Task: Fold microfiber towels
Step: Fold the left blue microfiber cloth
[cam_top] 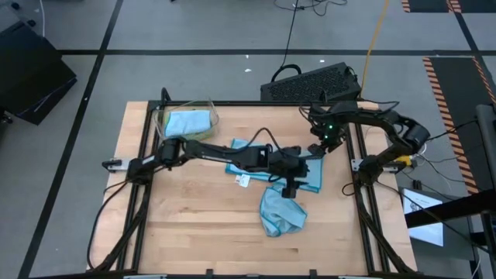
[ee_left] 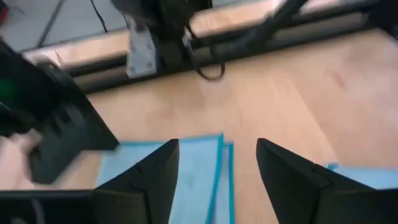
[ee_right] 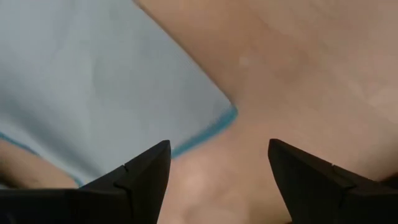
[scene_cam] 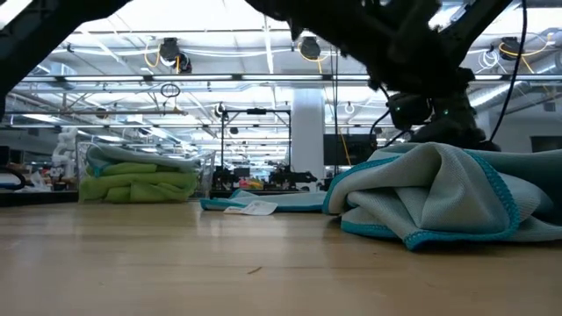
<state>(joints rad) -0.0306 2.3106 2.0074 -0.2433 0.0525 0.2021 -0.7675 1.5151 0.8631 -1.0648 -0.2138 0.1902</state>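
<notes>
A crumpled blue towel [cam_top: 280, 211] lies at the worktop's [cam_top: 194, 232] near side, about 6 o'clock from centre. Just past it, a flat blue towel [cam_top: 310, 174] lies spread at centre. The left claw [cam_top: 293, 184] hangs over the flat towel's near edge, fingers [ee_left: 149, 177] apart and empty. The right claw [cam_top: 319, 149] stands at the flat towel's 1 o'clock corner, fingers wide, gripping nothing. Far off at 10 o'clock, a clear bin [cam_top: 186, 122] holds a folded blue towel [cam_top: 188, 122] above green ones [scene_cam: 136, 180].
</notes>
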